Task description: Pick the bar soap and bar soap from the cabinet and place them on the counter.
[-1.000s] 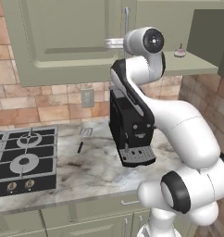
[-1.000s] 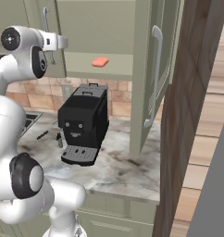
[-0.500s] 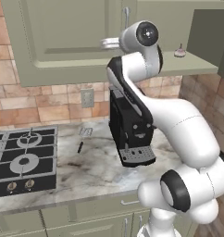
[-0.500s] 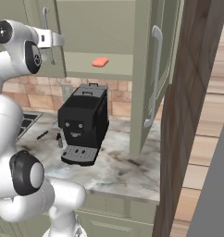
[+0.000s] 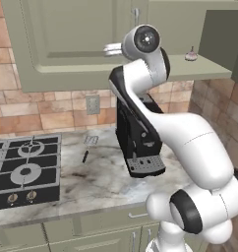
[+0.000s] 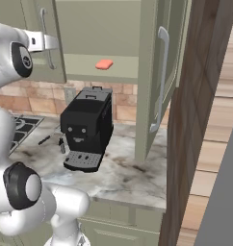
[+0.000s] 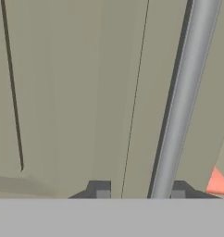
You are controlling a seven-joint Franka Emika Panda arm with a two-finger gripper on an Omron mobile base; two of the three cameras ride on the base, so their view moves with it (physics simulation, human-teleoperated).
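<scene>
**Gripper shifted with opening door's handle**

The gripper (image 7: 140,193) has been moved sideways over the last second. It is now set at the handle (image 7: 178,106) of the left door (image 7: 77,92), which is starting to open. The jaws are held narrowly apart with the bar lined up between them; nothing is seen clamped. The coral soap (image 6: 104,64) is left untouched on the cabinet (image 6: 99,29) shelf, above the counter (image 6: 123,173). The second soap is probably behind this door, so opening it further is likely next.

arm wrist higher and further left than a second ago, now at left cabinet door (image 5: 91,44), which is starting to open. gripper (image 7: 140,194) sits at silver bar handle (image 7: 183,106), one fingertip either side. base views unchanged apart from arm and door.
</scene>
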